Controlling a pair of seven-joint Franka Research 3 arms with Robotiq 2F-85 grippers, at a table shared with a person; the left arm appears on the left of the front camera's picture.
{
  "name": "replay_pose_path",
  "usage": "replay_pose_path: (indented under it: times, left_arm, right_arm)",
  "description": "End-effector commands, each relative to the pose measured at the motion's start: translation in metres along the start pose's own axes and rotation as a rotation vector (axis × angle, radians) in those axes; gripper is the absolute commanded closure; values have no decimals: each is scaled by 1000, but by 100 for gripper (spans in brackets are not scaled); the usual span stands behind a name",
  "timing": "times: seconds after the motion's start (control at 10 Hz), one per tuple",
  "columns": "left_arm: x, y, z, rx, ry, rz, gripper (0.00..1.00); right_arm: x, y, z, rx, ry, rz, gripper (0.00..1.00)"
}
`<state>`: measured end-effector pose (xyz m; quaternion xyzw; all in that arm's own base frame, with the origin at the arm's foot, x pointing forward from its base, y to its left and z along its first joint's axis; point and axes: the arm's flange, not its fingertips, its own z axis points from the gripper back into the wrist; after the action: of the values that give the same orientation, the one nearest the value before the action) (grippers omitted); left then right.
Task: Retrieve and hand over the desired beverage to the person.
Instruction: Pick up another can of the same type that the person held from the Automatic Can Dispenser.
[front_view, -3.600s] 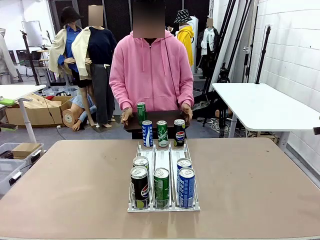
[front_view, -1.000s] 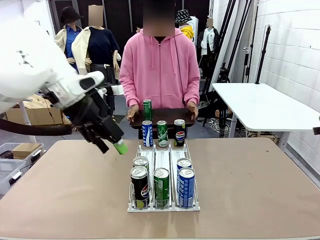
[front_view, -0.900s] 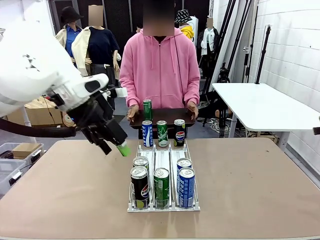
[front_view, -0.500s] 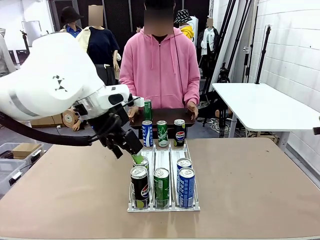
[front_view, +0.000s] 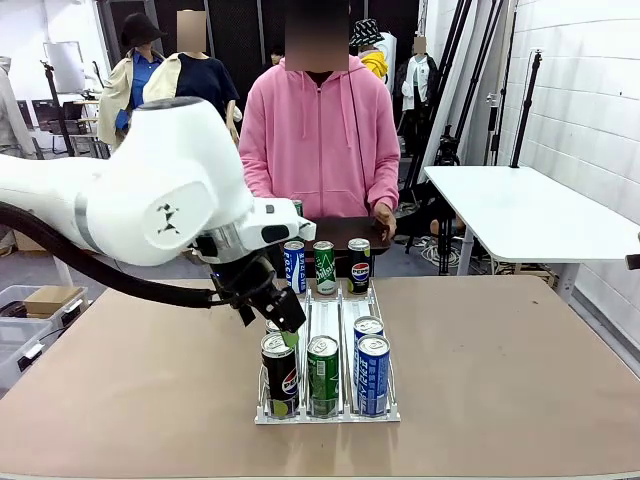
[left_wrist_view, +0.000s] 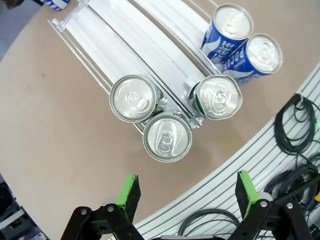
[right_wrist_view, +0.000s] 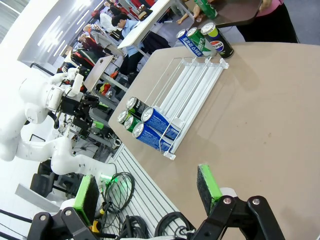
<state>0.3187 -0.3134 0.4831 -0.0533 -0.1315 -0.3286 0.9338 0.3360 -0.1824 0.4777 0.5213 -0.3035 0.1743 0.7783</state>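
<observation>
Tan tabletop (front_view: 500, 380) carries a clear acrylic three-lane rack (front_view: 325, 308) with aluminium drink cans at its near and far ends; the person in a pink hoodie (front_view: 320, 130) stands at the far side. The left gripper (front_view: 285, 318) hovers above the left lane, roughly over the black cola can (front_view: 280, 372) at its near end, fingers spread wide and empty. The right gripper (right_wrist_view: 147, 172) is equally wide, holding nothing. A can looks smooth, thin-walled and fairly heavy if full, so pinch its mid-wall gently, below the rim.

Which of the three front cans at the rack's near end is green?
The middle can, standing between the black can and the blue can.
</observation>
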Motion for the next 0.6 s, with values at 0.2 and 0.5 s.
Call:
replay_pose_path:
  times: [0.2, 0.5]
  left_arm:
    - [17, -3, -26, 115, 28, 71, 0]
    - [22, 1, -43, 130, 43, 97, 0]
  right_arm:
    - [0, 0, 0, 11, -9, 10, 0]
    - [0, 0, 0, 11, -9, 10, 0]
